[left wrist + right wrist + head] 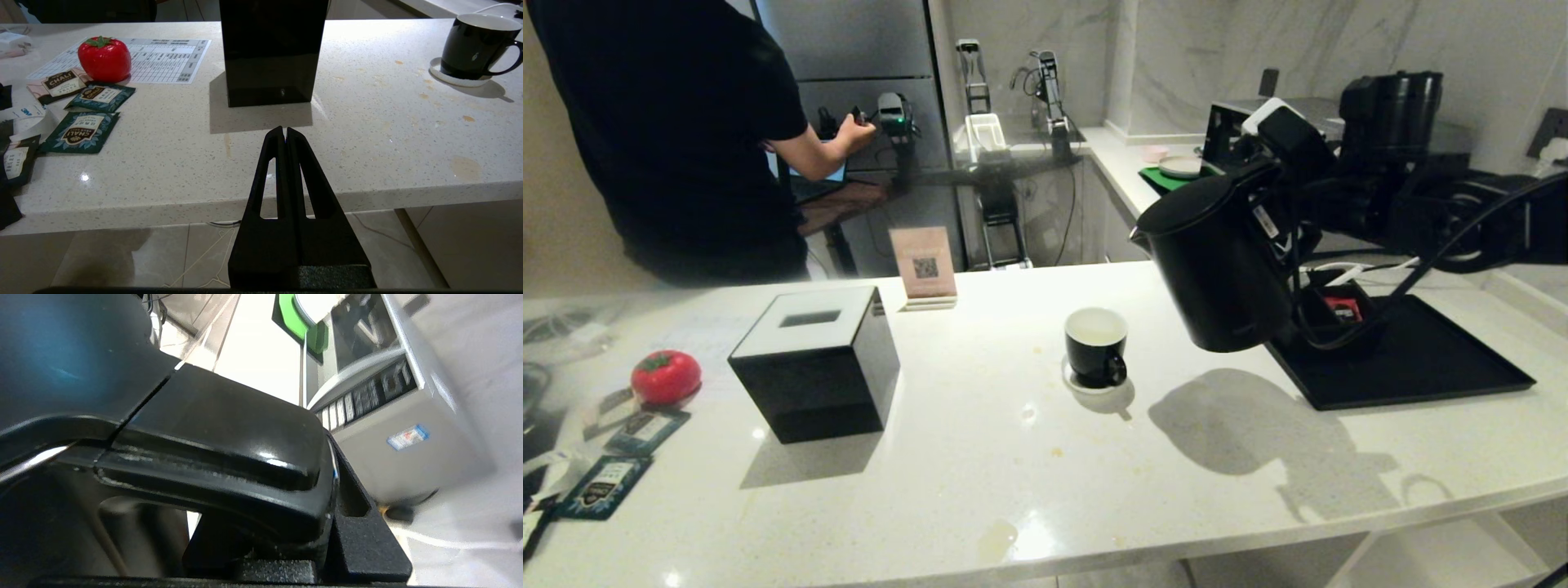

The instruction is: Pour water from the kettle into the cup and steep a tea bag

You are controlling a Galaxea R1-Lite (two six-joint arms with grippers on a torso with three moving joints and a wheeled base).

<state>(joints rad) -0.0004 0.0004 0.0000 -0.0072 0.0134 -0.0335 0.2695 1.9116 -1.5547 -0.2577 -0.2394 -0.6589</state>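
Kettle airborne in right tool, apparently tilted, cup nearby

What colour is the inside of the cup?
White inside the black cup, clearest in the head view.

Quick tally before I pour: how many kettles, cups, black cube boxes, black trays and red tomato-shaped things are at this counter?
kettle: 1
cup: 1
black cube box: 1
black tray: 1
red tomato-shaped thing: 1
Total: 5
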